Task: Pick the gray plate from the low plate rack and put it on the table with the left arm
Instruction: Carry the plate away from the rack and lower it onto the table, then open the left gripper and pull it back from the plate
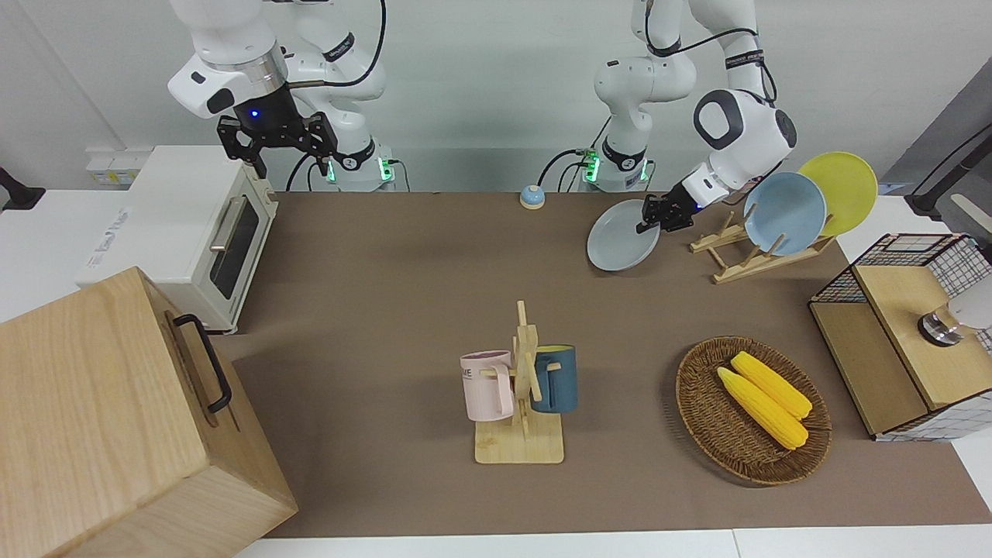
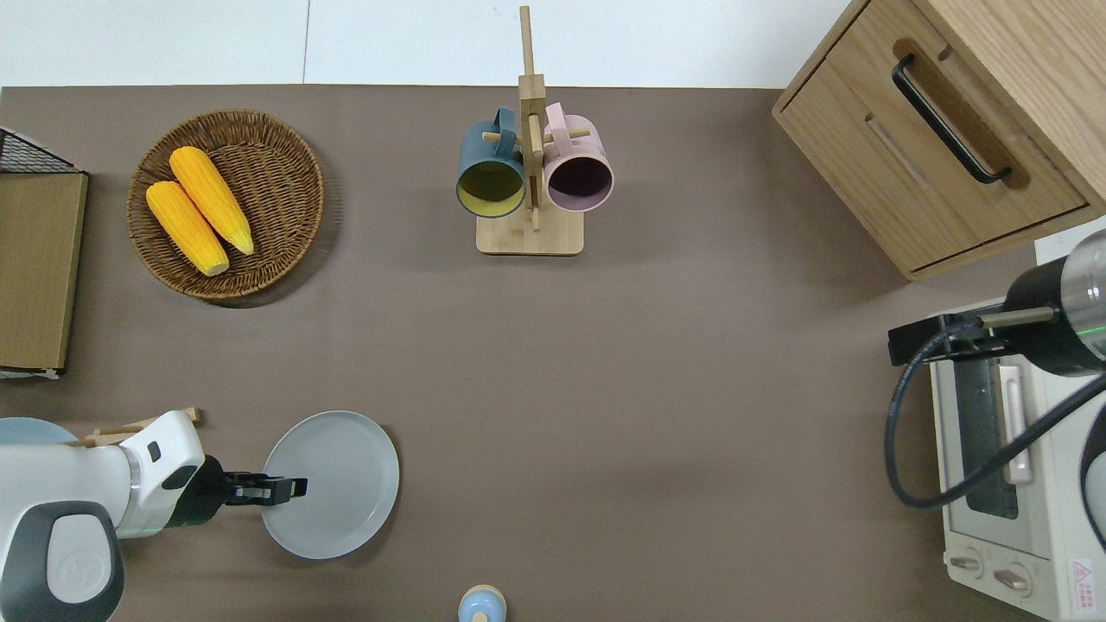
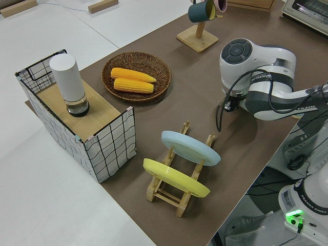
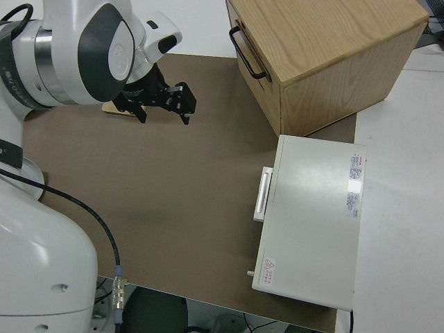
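Left gripper (image 2: 289, 489) grips round, pale gray plate (image 2: 337, 484), seemingly tilted

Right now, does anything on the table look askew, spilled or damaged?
Nothing stands out. The gray plate is out of the low plate rack, held at its rim by the left claw over the table. The right arm is parked.

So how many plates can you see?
3. The gray plate is held at its rim by the left gripper, out of the low plate rack. The sky-blue plate and the yellow plate stand in that rack.
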`<move>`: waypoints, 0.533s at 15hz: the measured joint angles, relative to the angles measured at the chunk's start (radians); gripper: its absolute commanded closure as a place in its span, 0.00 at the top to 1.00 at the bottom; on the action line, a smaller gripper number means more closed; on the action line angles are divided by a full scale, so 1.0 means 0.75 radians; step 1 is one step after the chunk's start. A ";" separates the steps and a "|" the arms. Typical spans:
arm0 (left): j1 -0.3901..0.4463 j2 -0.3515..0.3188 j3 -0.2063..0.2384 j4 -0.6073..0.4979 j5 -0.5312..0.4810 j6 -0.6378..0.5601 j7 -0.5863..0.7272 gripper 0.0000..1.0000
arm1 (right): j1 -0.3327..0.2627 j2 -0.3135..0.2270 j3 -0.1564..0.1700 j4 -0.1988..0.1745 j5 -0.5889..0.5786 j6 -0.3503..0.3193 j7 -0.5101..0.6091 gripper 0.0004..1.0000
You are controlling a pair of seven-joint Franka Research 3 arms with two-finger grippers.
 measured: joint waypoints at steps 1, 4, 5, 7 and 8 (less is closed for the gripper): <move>0.000 0.008 -0.004 -0.003 0.000 0.013 0.001 0.99 | 0.000 0.000 0.000 0.000 0.000 0.000 0.000 0.99; 0.000 0.020 -0.006 -0.004 0.000 0.030 0.003 0.99 | 0.000 0.000 0.000 0.000 0.000 0.000 0.000 0.99; 0.000 0.020 -0.006 -0.004 0.000 0.036 0.003 0.99 | 0.000 0.000 0.000 0.000 0.000 0.000 0.000 0.99; 0.000 0.020 -0.006 -0.004 0.010 0.060 0.003 0.99 | 0.000 0.000 0.000 0.000 0.000 0.000 0.000 0.99; 0.000 0.019 -0.006 0.000 0.025 0.069 0.003 0.99 | 0.000 0.000 0.000 0.000 0.000 0.000 0.000 0.99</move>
